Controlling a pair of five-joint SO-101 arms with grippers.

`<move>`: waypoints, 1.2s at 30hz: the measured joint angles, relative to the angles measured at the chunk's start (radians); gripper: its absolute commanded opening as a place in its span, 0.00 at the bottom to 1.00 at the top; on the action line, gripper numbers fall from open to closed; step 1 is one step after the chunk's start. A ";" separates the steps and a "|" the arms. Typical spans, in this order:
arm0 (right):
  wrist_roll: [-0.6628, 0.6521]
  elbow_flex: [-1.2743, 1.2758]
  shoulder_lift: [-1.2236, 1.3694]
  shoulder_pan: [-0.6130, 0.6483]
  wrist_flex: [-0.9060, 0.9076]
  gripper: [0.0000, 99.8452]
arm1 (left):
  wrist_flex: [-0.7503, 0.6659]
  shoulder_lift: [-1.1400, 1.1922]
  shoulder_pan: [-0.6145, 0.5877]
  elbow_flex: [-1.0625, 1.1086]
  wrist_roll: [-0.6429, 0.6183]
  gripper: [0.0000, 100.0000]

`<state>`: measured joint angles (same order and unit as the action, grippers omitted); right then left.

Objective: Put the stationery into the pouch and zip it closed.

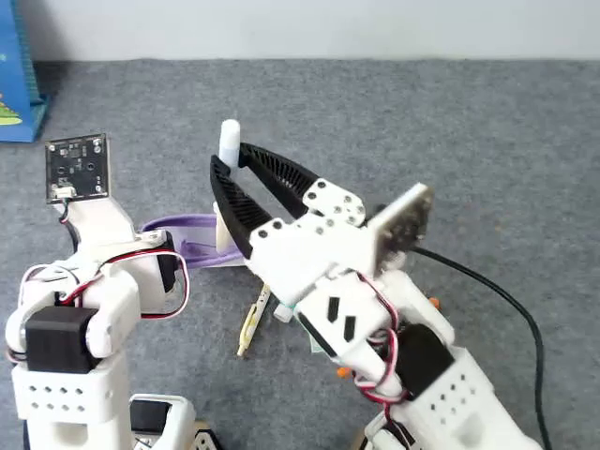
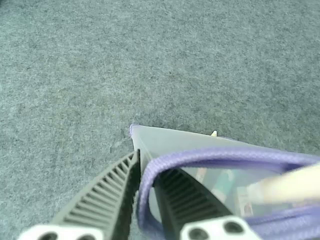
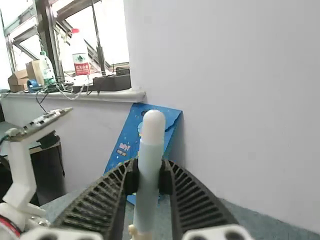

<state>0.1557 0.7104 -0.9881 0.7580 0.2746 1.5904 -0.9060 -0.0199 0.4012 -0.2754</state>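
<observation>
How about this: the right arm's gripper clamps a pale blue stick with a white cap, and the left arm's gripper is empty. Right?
Not quite. The left gripper is not empty: the left wrist view shows it shut on the rim of the translucent purple-edged pouch. The right gripper does clamp the pale blue white-capped stick.

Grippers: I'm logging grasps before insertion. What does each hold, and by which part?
The left gripper pinches the pouch by its purple-trimmed opening rim. The right gripper holds the white pen upright, clamped just below its rounded top end.
</observation>
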 measured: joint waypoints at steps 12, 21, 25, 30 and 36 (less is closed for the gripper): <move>0.000 0.000 -0.109 -0.038 0.239 0.26 | 0.000 0.003 -0.003 0.000 0.000 0.01; 0.069 0.000 -0.187 -0.245 0.491 0.26 | -0.017 0.012 -0.173 0.002 -0.002 0.01; 0.120 0.000 -0.144 -0.330 0.592 0.26 | -0.020 0.012 -0.230 0.002 -0.002 0.01; 0.192 0.000 0.017 -0.361 0.689 0.26 | -0.020 0.012 -0.239 0.002 -0.002 0.01; 0.287 0.000 0.301 -0.359 0.698 0.26 | -0.020 0.012 -0.239 0.002 -0.002 0.01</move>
<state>0.4427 0.7104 -0.6874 0.3989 0.9728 1.5704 -0.8938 -0.2593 0.4028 -0.2770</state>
